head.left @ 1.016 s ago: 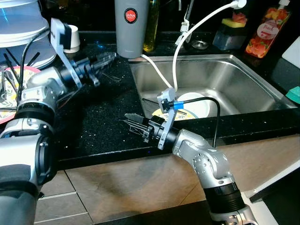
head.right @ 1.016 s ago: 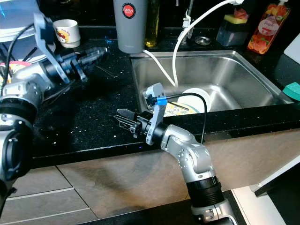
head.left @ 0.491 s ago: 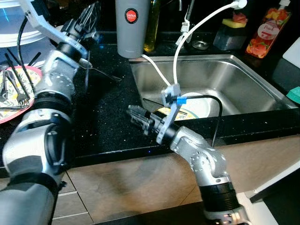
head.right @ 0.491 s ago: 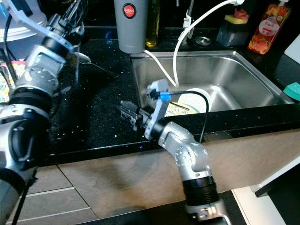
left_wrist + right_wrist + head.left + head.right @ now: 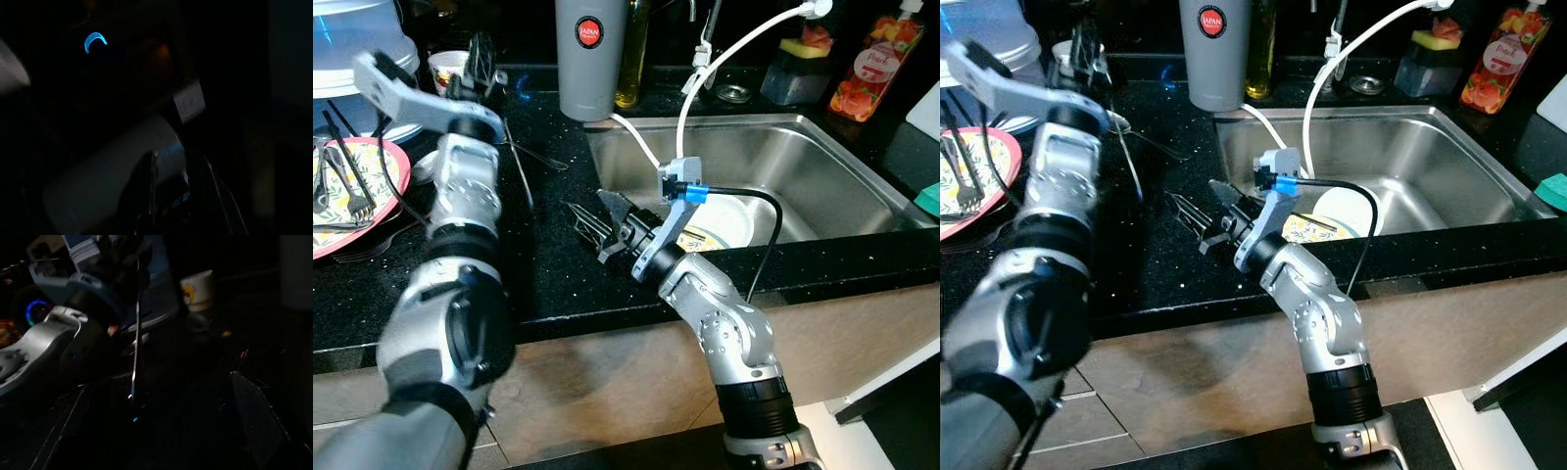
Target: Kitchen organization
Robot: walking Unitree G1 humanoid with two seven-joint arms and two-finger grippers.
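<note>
My right gripper (image 5: 594, 212) hovers low over the black counter (image 5: 548, 264), just left of the sink (image 5: 822, 162), fingers spread wide with nothing between them. My left arm reaches toward the back left, its gripper (image 5: 481, 61) pointing up beside a small white cup (image 5: 443, 69). A thin shiny rod (image 5: 135, 342) hangs below that gripper; I cannot tell whether it is held. A spoon (image 5: 1117, 119) lies on the counter near the grey tumbler (image 5: 590, 54). A pink plate (image 5: 357, 201) at the left holds forks. A patterned plate (image 5: 722, 223) lies in the sink.
White stacked dishes (image 5: 362, 44) stand at the back left. An oil bottle (image 5: 633, 49), a sponge holder (image 5: 800, 64) and a red soap bottle (image 5: 867, 69) line the back. A white hose (image 5: 690, 98) hangs into the sink.
My left arm has swung from across the counter up toward the back by the cup. My right gripper has shifted slightly toward the back and opened wide.
</note>
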